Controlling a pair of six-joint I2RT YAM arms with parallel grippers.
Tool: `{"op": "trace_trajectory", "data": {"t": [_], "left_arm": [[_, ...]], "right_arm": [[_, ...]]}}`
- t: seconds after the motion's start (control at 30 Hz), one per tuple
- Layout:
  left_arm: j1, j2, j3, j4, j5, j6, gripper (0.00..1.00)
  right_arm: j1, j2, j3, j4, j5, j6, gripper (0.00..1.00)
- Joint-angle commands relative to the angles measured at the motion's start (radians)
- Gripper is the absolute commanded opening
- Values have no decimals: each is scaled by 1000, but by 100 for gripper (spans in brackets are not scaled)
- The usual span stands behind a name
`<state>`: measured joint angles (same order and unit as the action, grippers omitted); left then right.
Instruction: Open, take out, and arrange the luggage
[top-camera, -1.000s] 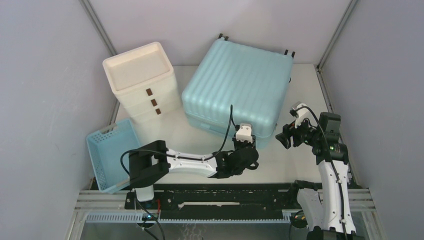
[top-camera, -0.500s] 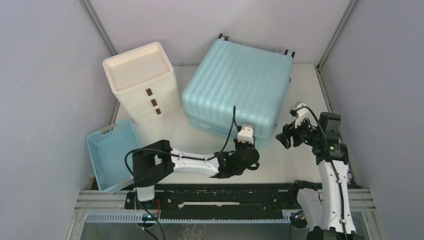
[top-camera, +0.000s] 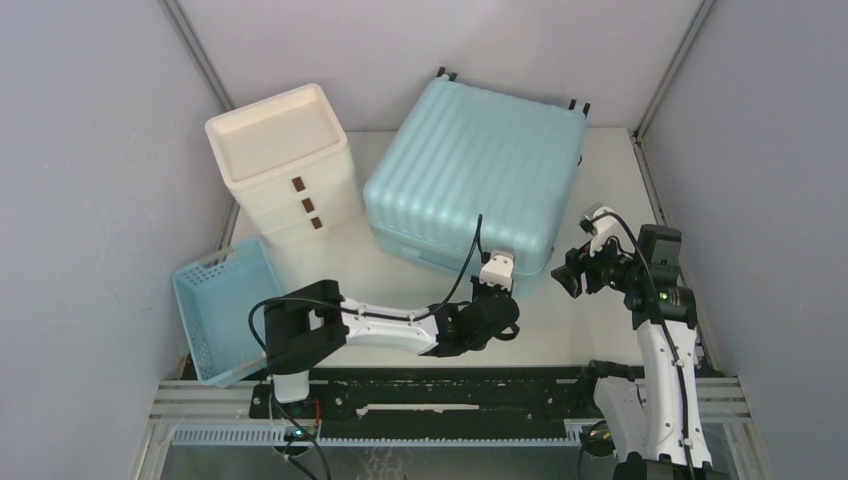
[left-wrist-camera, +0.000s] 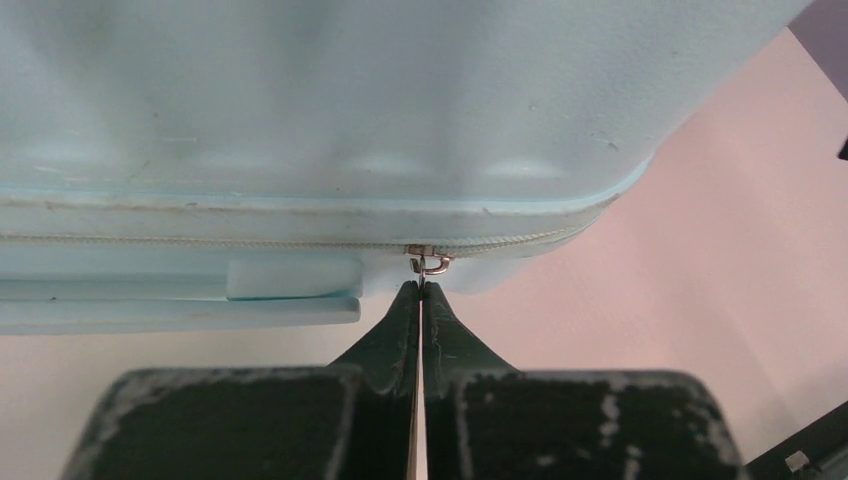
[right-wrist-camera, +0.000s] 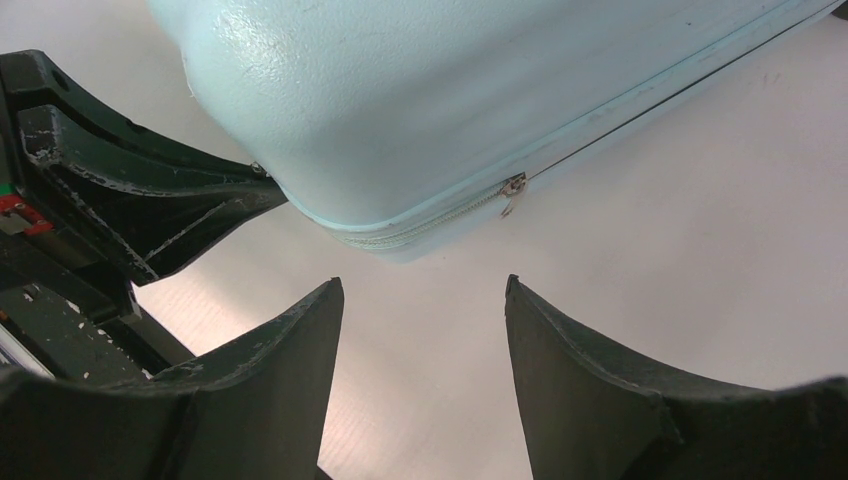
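Luggage (top-camera: 475, 165) is seen lying flat and closed toward the far right of the table (top-camera: 610, 180), beside a white drawer unit (top-camera: 285, 150); a blue basket (top-camera: 215, 305) is set nearer, at the left. Its inside is hidden by the shut shell, and only dark stubs of the wheels are glimpsed at the far edge. From above, its near corner is partly covered by the left arm's wrist, so the left pincer (left-wrist-camera: 421, 290) is best read in the left wrist view. There the fingers are pressed together, tips right below a small zipper pull (left-wrist-camera: 430, 263). Whether the pull is nipped between them cannot be made out. In that view the shell is cut off on two sides. The right pincer (right-wrist-camera: 420, 290) is held spread and empty just off the corner, where a metal tab (right-wrist-camera: 512, 190) is seen hanging from the zip line. The shell is pale blue, ribbed on top and faintly pebbled at the sides, with a light zipper seam.
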<state>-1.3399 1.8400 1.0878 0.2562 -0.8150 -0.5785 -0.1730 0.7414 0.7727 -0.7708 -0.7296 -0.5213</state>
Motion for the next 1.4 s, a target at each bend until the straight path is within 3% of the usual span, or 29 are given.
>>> {"op": "trace_trajectory", "data": {"t": [0.0, 0.5, 1.03, 1.37], "left_arm": [[3, -81, 15, 44, 35, 82, 0], [28, -191, -108, -28, 65, 85, 0], [77, -225, -232, 81, -36, 56, 0], [160, -319, -346, 119, -42, 130, 0]], "right_arm": [[6, -5, 11, 27, 5, 2, 69], [7, 0, 11, 25, 6, -1, 69], [6, 7, 11, 21, 6, -4, 69], [6, 8, 11, 15, -7, -11, 69]]}}
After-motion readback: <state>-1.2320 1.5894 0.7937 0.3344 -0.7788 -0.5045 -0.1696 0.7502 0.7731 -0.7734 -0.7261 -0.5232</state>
